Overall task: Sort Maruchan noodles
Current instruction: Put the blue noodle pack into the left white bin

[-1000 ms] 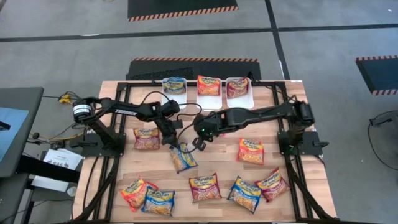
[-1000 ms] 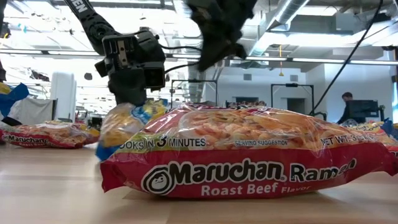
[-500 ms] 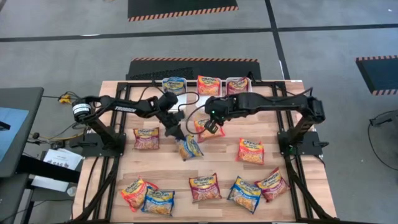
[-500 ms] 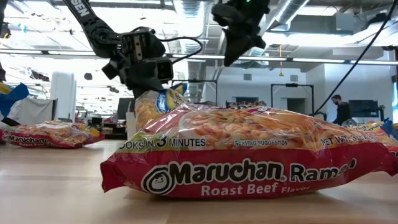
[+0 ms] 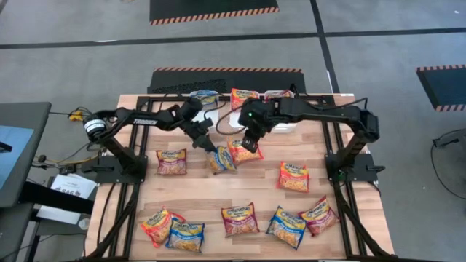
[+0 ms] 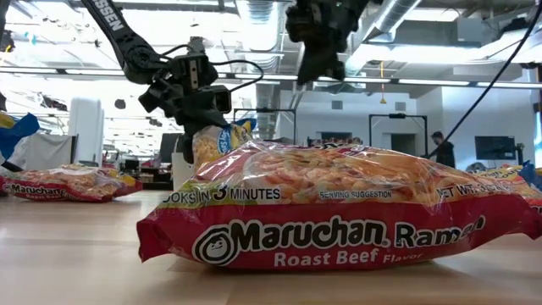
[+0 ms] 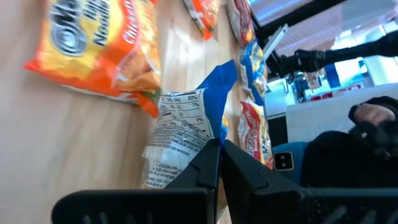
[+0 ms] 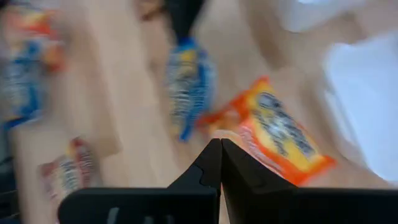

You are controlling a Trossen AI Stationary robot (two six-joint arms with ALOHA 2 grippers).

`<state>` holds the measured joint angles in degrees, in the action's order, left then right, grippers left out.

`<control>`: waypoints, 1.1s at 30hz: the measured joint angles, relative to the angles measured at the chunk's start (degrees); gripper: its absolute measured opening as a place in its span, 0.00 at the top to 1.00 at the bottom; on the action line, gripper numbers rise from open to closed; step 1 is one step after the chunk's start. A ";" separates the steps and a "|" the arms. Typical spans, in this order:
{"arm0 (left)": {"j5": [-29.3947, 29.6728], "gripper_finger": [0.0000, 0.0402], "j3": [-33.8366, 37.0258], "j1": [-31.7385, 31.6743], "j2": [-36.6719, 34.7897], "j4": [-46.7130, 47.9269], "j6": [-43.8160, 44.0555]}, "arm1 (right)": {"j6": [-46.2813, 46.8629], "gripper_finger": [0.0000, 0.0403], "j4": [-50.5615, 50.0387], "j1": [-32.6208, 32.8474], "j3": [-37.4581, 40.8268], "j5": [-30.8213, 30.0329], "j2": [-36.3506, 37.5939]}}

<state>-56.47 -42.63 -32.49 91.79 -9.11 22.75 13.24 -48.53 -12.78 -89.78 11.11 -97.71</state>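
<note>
Maruchan noodles packets lie scattered on the wooden table. My left gripper (image 5: 210,145) is shut on a blue packet (image 5: 221,160) a little left of the table's middle; the low view shows this packet (image 6: 217,144) below the gripper (image 6: 191,127). Right beside it, an orange packet (image 5: 245,151) lies flat on the table. My right gripper (image 5: 251,141) is shut with nothing in it and hovers high (image 6: 303,78) over that packet's far edge. Three white trays (image 5: 227,116) stand at the far edge, each with a packet inside. My left gripper pinches the blue packet by its crimped end edge (image 7: 210,133) between its two fingers. The fingers slant down from the table's far left. The packet hangs away from them with its printed back (image 7: 177,134) facing the wrist camera. I cannot tell whether its lower end touches the table.
More packets lie around: dark red (image 5: 171,161) at the left, orange (image 5: 294,176) at the right, and a row along the near edge (image 5: 240,218), one of them a Roast Beef packet (image 6: 339,207) that fills the low view. The table's middle strip is bare wood.
My left gripper has carried the blue packet from nearer the front toward the far edge and a little right, next to the orange packet. My right gripper has risen and swung toward the far edge, uncovering the orange packet, which has stayed on the table.
</note>
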 joint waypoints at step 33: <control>-1.16 1.00 0.00 -2.41 0.00 0.47 -0.82 | -7.34 0.46 16.14 -1.30 0.02 11.62 -15.43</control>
<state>-57.63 -42.63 -34.89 91.79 -8.64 21.94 5.90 -32.40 -14.08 -89.76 22.73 -113.14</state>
